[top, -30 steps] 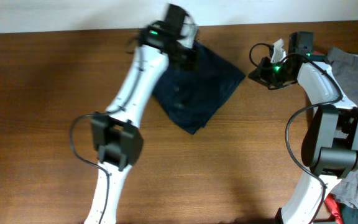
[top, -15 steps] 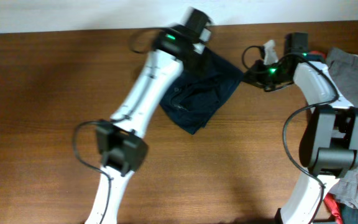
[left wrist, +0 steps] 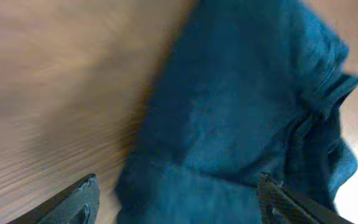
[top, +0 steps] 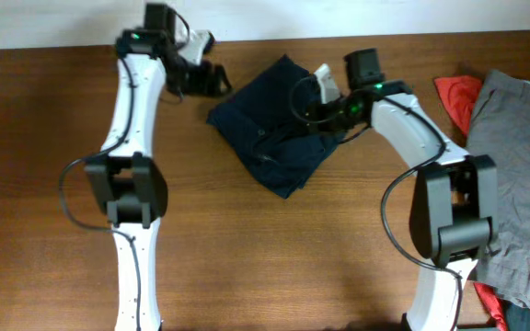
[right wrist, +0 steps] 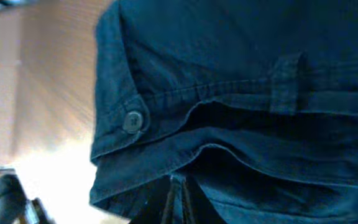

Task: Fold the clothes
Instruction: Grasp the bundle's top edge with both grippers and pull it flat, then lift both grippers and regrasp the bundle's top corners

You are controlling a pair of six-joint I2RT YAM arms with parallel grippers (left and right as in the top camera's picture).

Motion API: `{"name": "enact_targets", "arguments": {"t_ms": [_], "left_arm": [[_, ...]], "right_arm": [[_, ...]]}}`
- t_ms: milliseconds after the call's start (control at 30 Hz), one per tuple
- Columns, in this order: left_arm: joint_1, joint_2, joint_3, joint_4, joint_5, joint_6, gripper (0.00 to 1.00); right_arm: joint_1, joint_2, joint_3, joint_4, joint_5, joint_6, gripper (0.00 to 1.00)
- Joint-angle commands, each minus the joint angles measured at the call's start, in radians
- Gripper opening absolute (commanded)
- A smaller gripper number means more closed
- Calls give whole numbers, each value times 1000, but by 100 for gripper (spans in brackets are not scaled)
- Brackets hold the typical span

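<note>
Shorts: The dark blue shorts [top: 279, 129] lie in a lumpy bundle at the far middle of the surface [top: 53, 184]. They look partly folded, but not flat or neat.
Waistband: Up close, the waistband [right wrist: 229, 93] and its button [right wrist: 132, 120] show, with a loose flap gaping open under them.
Right fingers: The right fingers [top: 316, 118] are over the shorts near the waistband. I cannot tell if they are pinching cloth or not.
Left fingers: The left fingers [left wrist: 73, 202] are spread wide and hold nothing. They are just off the left edge of the shorts.
Things close by: A red cloth [top: 454, 92] and a grey garment [top: 523, 165] lie to the right, apart from the shorts.
Worry one: If the right fingers grab only the top flap, a pull may open the fold and not close it.
Worry two: With one side held by nobody, the whole bundle may slide across the surface.
Worry three: A big swing to the right may drag the shorts onto the red cloth.
</note>
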Motion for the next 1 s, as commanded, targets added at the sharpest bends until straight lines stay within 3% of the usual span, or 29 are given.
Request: {"name": "enact_targets", "arguments": {"t_ms": [0,67,100,167,233,333,500,667,700,800,900,967], "left_arm": [[-13,107,1,1,279,94,80],[-17,135,1,2,297,96,73],[-19,144,1,-3,293,96,65],[-19,153,1,-35,275,96,34],[-17,153,1,-113,210,96,10],[-4,148,1,-245,159,98,1],[19,135,1,-444,122,145,1],[23,69,-5,-444,57,98,1],[23,53,-5,-444,46,99,6],[25,-1,-4,-437,-77,99,34],[31,-82,-5,-444,-222,102,43],[31,-169,-5,-444,-237,87,44]], "right_arm": [[49,-7,-3,3,201,90,10],[73,5,-3,3,258,105,10],[86,13,-3,0,287,106,10],[100,37,-3,-16,350,158,9],[104,62,-3,-52,385,172,5],[103,72,-3,-145,459,172,4],[103,72,-3,-291,563,152,4],[103,48,-3,-377,584,102,4],[103,37,-2,-383,582,91,4],[103,-19,-2,-383,575,71,4],[103,-112,-2,-380,530,11,5],[103,-183,-2,-383,522,-11,5]]}}
